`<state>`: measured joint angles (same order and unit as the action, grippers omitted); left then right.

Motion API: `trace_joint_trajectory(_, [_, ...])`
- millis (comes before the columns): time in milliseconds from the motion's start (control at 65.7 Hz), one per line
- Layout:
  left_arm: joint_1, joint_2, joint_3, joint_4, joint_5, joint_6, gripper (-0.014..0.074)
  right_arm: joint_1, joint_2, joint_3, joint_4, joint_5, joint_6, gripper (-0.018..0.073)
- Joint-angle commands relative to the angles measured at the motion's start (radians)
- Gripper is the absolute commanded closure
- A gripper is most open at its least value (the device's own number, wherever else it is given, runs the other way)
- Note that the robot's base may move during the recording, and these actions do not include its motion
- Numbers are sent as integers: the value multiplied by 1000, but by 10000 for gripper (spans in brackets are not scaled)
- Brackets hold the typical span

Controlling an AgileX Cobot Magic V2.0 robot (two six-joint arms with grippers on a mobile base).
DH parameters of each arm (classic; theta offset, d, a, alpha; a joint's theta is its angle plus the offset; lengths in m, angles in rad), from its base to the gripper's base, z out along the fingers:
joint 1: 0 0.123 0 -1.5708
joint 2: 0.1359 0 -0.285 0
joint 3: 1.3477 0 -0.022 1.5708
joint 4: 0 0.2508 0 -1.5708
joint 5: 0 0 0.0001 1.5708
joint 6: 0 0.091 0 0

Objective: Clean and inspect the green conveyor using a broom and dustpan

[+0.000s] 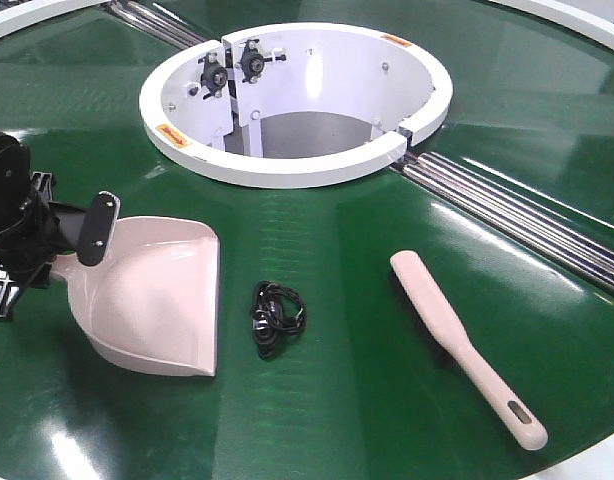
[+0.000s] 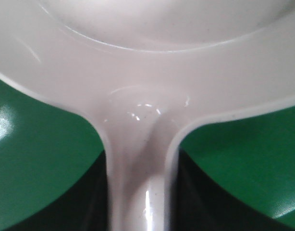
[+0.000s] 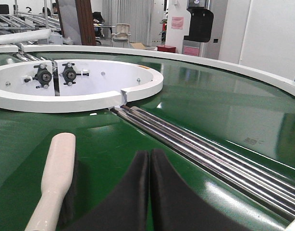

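Note:
The pale pink dustpan (image 1: 157,300) rests on the green conveyor (image 1: 337,420) at the left, its mouth facing right. My left gripper (image 1: 87,250) is shut on its thin handle. In the left wrist view that handle (image 2: 138,192) runs between the two dark fingers. The broom (image 1: 457,335) lies flat on the belt at the right, handle toward the near edge. My right gripper (image 3: 150,156) is shut with nothing in it. It sits well above the belt, apart from the broom (image 3: 56,173). The front view does not show the right gripper.
A small black tangled cord (image 1: 275,317) lies on the belt between dustpan and broom. The white circular hub wall (image 1: 287,165) stands behind them. Silver rollers (image 1: 517,225) cross the belt diagonally at the right, close to my right gripper's far side.

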<state>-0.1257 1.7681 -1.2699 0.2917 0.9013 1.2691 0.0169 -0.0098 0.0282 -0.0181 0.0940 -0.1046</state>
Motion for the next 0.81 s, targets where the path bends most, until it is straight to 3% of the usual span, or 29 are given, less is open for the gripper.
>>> trace_joint_trajectory(0, [-20, -37, -21, -31, 11, 26, 603, -4, -19, 11, -7, -75, 4, 569])
trace_joint_trajectory(791, [-20, -37, -21, -31, 18, 26, 603, -4, -19, 11, -7, -75, 4, 569])
